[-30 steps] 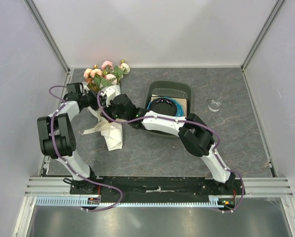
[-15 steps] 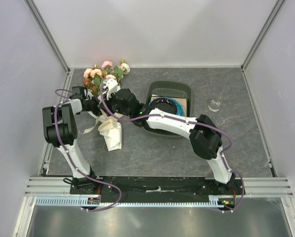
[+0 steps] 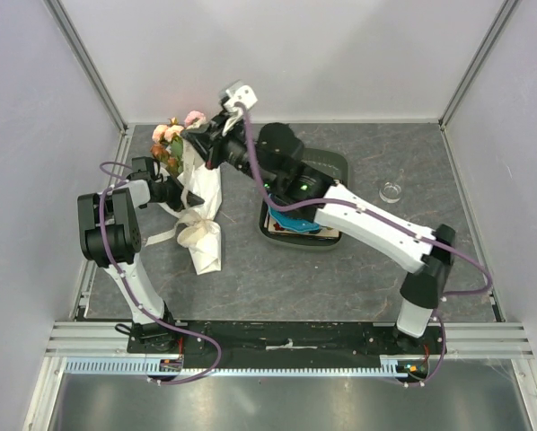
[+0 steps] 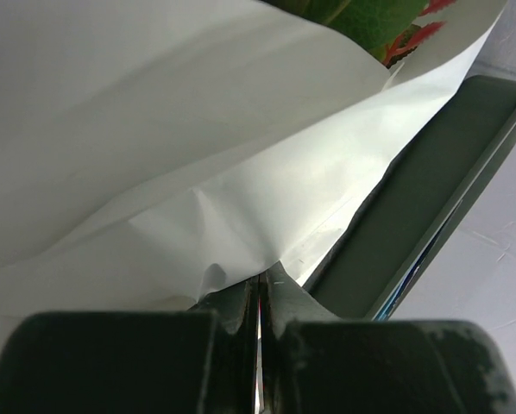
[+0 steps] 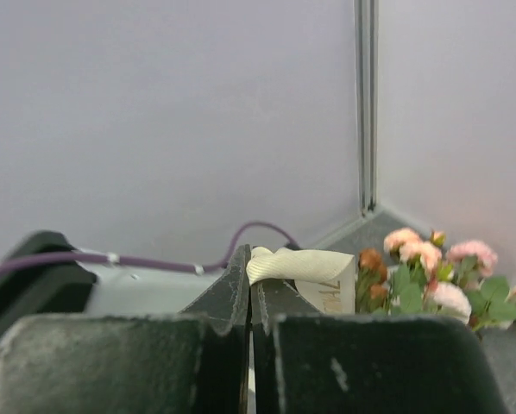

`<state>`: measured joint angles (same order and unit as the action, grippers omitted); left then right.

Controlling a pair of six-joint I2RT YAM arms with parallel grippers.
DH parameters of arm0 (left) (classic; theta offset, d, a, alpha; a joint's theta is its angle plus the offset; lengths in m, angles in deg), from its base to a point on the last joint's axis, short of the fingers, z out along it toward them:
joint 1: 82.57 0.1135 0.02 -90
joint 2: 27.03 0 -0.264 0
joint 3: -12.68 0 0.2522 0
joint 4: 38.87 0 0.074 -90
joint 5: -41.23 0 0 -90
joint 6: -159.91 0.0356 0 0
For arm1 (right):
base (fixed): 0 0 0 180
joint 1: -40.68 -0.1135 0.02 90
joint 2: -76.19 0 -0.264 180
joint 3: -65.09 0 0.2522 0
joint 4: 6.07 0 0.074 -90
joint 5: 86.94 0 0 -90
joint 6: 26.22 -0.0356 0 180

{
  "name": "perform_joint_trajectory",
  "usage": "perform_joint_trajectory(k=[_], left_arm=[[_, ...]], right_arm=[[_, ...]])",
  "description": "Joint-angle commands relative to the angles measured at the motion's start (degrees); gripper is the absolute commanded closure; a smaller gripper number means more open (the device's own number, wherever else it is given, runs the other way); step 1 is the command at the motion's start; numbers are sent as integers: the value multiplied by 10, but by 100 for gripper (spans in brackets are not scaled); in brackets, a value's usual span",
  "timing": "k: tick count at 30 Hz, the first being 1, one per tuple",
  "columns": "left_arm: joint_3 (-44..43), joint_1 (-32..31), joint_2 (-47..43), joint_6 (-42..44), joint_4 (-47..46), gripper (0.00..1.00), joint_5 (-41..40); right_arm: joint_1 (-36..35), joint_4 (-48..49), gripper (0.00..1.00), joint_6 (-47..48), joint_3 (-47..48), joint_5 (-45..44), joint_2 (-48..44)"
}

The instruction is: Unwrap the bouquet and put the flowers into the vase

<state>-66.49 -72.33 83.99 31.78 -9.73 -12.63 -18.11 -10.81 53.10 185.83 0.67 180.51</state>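
Robotics lab test cell, not a home. Plain pale wall panels [image 3: 286, 54] set in aluminium frame posts [image 3: 89, 65] box in a grey stone-look tabletop [image 3: 277, 278]. Two white-and-black robot arms [image 3: 376, 229] bolted to a black base rail [image 3: 286, 334]. Exposed purple cables [image 3: 216, 353]; slotted cable duct [image 3: 277, 365] along near edge.

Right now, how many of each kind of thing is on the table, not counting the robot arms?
bouquet: 1
vase: 1
tray: 1
plate: 2
Total: 5
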Motion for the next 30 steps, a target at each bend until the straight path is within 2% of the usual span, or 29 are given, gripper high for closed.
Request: perform_joint_trajectory(k=[1, 7, 10, 14, 20, 23, 25, 28, 30], left_arm=[[7, 2, 16, 24, 20, 98, -39], [7, 2, 9, 24, 22, 98, -38], [9, 1, -13, 27, 21, 98, -36], [11, 1, -58, 44, 25, 97, -42], [27, 1, -166, 63, 32, 70, -34], [45, 1, -222, 71, 33, 64, -25], [63, 1, -248, 83, 40, 63, -17], [85, 1, -286, 86, 43, 63, -24], [88, 0, -284, 76, 38, 68, -2]], right_arm=[[-4, 24, 100, 16, 8, -1, -75], [-4, 32, 100, 37, -19, -14, -116], [7, 31, 100, 43, -32, -40, -104], [44, 38, 100, -1, -46, -15, -43], [94, 29, 100, -53, -24, 23, 84], [112, 12, 100, -72, -2, 22, 144], [120, -31, 100, -87, 24, 12, 190], [128, -113, 98, -98, 55, 6, 236], [128, -129, 83, -107, 22, -2, 236]])
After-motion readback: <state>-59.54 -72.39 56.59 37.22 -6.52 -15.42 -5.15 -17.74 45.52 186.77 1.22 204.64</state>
